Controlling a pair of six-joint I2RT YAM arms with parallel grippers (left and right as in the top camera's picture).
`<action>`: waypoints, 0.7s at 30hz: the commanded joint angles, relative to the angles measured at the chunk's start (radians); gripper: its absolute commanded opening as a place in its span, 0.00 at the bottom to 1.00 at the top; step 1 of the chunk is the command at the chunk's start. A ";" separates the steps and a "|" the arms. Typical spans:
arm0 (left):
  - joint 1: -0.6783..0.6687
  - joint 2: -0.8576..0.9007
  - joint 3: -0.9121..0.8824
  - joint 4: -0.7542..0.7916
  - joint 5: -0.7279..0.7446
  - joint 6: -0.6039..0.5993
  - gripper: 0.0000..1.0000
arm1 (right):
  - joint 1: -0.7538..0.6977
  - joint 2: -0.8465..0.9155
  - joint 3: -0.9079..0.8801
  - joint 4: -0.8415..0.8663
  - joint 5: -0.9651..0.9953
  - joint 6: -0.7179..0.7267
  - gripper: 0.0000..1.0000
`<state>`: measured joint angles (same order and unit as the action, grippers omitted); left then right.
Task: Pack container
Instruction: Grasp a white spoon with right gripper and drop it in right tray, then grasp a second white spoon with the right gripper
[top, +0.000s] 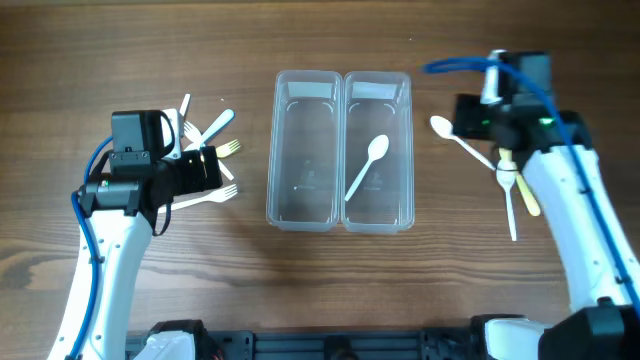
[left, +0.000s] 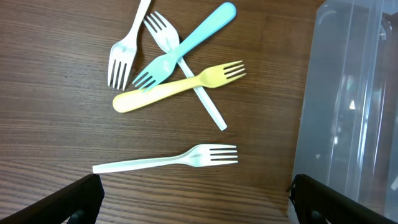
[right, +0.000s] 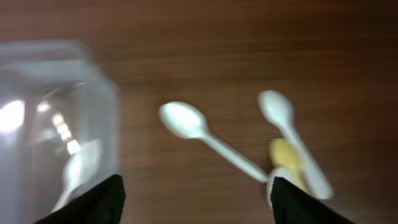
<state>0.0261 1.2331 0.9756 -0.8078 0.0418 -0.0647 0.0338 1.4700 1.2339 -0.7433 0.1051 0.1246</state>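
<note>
Overhead, two clear plastic rectangular tubs (top: 305, 75) sit side by side mid-table on the dark wood-grain tabletop (top: 320, 290), a white plastic spoon (top: 367, 167) inside the right one. Left wrist: the left gripper (left: 196, 190) is spread, empty, above a lone white plastic fork (left: 166, 160), which lies lengthwise from finger to finger. Right wrist, blurred: the right gripper (right: 196, 199) is also spread, near a loose white spoon (right: 185, 121).

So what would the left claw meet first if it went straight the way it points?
Likely the lone white fork, right ahead of the open left claw; depth is unclear, so perhaps bare table.
</note>
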 joint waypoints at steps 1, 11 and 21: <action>-0.002 0.003 0.017 0.003 -0.010 0.013 1.00 | -0.141 0.048 0.008 0.049 -0.048 -0.106 0.81; -0.002 0.003 0.017 0.003 -0.010 0.013 1.00 | -0.352 0.194 -0.063 -0.043 -0.108 -0.219 0.72; -0.002 0.003 0.017 0.003 -0.010 0.013 1.00 | -0.355 0.258 -0.320 0.164 -0.118 -0.091 0.58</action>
<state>0.0261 1.2331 0.9756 -0.8066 0.0414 -0.0647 -0.3218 1.7046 0.9791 -0.6300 -0.0250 -0.0227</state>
